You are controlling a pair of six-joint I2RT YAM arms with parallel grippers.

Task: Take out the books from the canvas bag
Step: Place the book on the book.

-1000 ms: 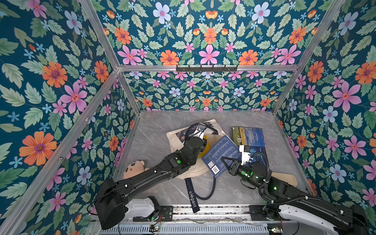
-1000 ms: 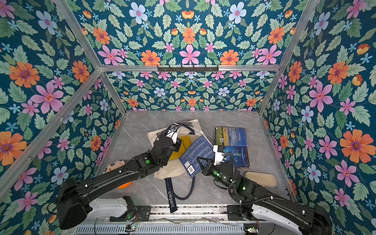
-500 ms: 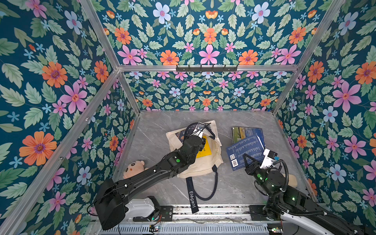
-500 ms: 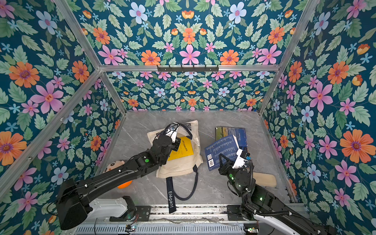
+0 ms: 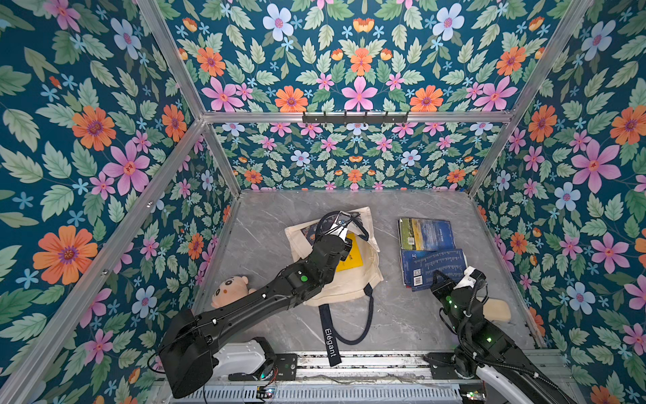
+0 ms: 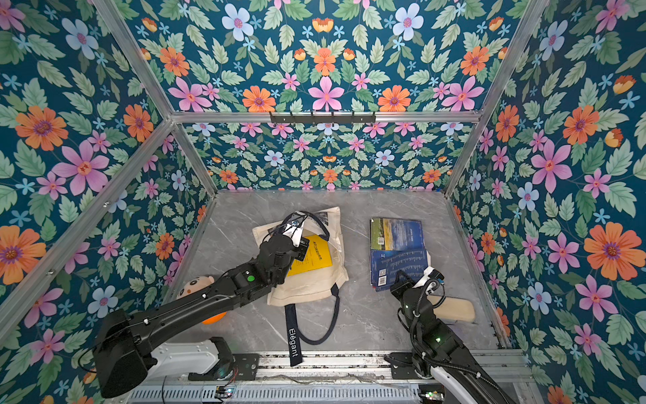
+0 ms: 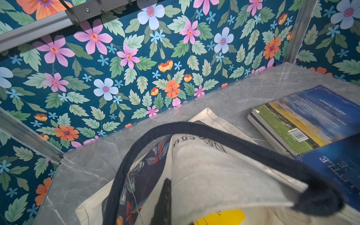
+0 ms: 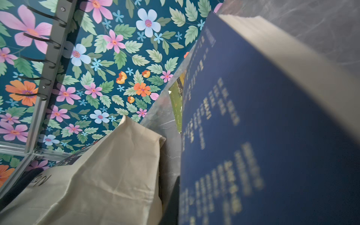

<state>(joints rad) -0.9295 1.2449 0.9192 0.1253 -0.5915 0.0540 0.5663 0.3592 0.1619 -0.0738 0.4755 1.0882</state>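
The bag (image 5: 349,286) lay on the bench (image 5: 265,224).
Left pincer (image 5: 338,225) was closed on its rim; right pincer (image 5: 441,278) gripped a blue book (image 5: 431,262) right of the bag, near a landscape book (image 5: 424,233); a yellow book (image 5: 352,257) lay inside.

Lab test booth, floral walls (image 5: 356,63), aluminium frame (image 5: 244,117)

Cream canvas bag (image 5: 349,283) with navy straps (image 5: 327,321); bright yellow book (image 5: 353,260); dark blue book (image 5: 433,267) with pale lettering; grey marbled table (image 5: 265,238); teal walls (image 5: 349,70), pink and orange flowers.
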